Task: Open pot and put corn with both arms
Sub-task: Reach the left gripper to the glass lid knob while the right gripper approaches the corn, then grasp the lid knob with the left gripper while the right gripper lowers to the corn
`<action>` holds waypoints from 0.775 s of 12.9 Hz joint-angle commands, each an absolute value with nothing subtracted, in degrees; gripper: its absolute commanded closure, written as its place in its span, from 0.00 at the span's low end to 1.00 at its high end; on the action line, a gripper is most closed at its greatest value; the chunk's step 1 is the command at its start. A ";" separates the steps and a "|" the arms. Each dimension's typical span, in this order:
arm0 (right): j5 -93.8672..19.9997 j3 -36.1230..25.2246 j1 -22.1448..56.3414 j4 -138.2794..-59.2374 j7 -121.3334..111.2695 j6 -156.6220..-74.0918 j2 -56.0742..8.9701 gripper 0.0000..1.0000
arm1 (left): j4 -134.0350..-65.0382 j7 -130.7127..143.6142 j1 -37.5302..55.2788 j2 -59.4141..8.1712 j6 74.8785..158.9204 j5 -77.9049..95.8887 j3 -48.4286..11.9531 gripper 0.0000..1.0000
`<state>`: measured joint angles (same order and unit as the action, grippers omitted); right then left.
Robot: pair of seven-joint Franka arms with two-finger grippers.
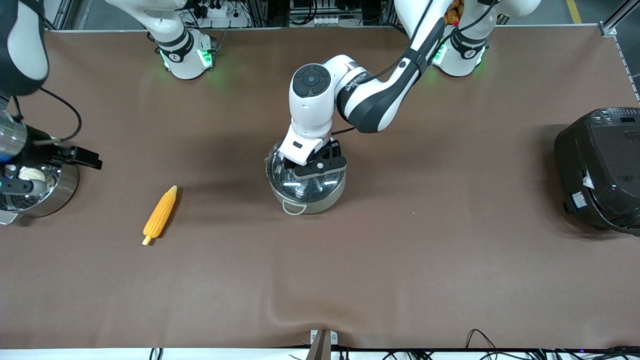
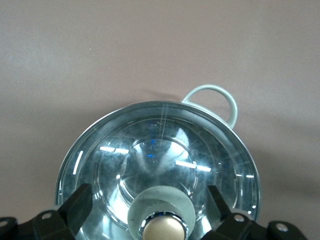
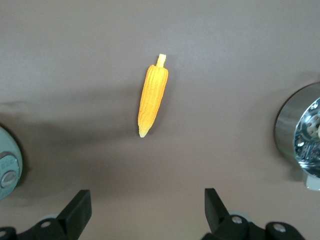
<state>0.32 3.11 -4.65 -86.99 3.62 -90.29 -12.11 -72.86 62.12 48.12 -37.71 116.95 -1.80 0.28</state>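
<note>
brown table (image 1: 400, 260) | pot (image 1: 306, 192) centre | corn (image 1: 160, 214) flat beside

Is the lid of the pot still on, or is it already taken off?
On. The glass lid sits on the pot, and the left pincer is open around its knob, not lifting yet.

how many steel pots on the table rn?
2. The lidded pot sits mid-table under the open left pincer. A steamer pot sits at the right arm's end, partly hidden by the right arm.
</note>
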 commanded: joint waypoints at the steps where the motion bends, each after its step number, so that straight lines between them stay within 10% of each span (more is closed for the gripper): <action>1: 0.97 3.96 -6.24 -86.48 5.62 -90.79 -15.37 0.00 | -71.63 63.19 49.83 -38.49 116.89 -2.81 1.05 0.02; 10: 1.14 3.96 -8.70 -90.51 8.76 -105.79 -26.02 0.00 | -71.89 63.19 50.36 -39.81 117.60 -2.20 0.70 0.16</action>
